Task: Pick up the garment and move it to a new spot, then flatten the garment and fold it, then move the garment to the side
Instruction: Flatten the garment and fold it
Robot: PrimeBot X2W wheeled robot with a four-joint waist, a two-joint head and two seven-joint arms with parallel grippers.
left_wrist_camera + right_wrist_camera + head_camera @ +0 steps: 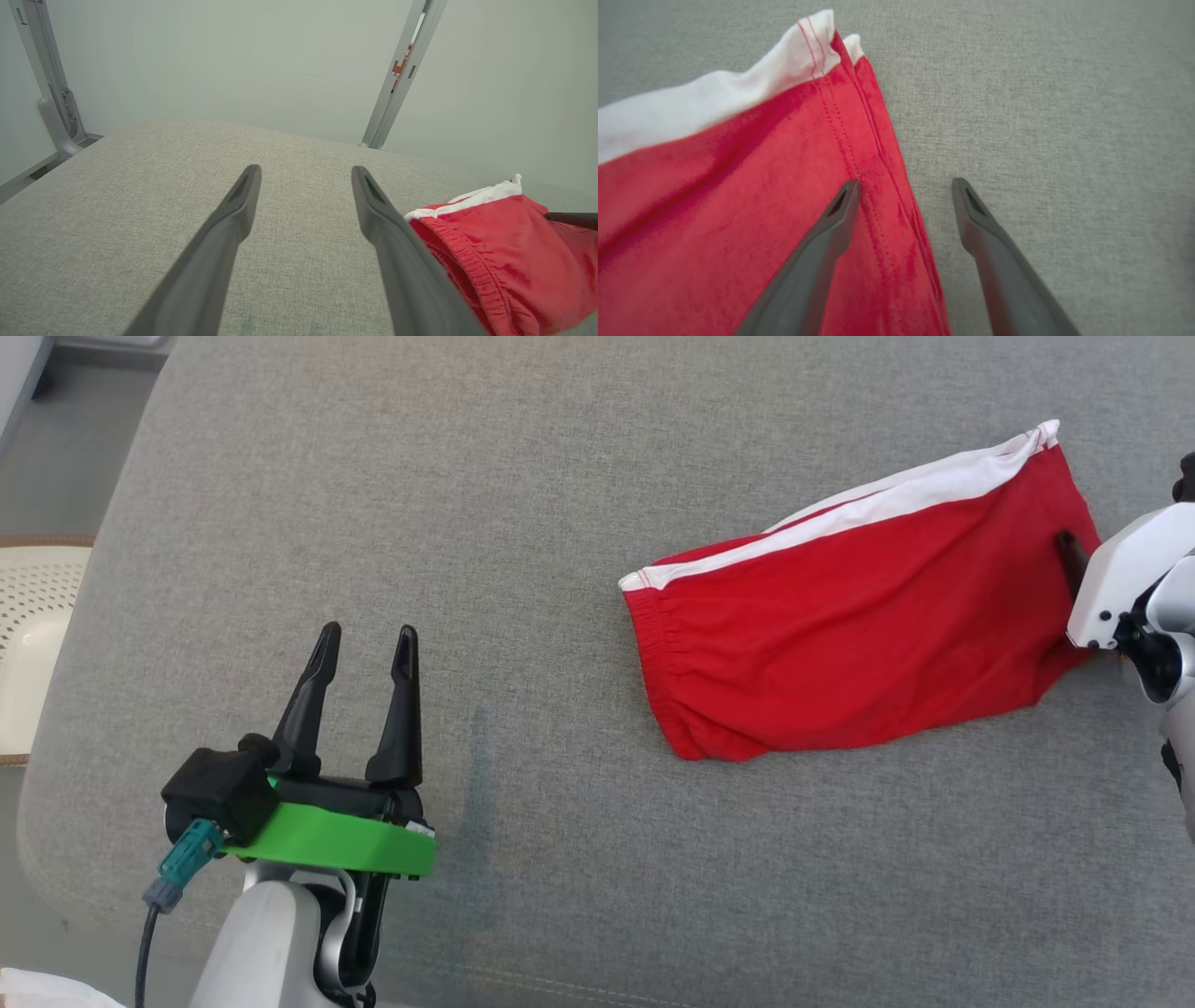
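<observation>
flanking 1 garment (859, 616): 1 left hand (368, 635), 1 right hand (906, 186), fingers apart.

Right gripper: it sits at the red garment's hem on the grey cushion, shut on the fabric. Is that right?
Not quite. The right gripper is open, not shut: the right wrist view shows one finger over the red garment, the other over the grey cushion, hem between.
</observation>
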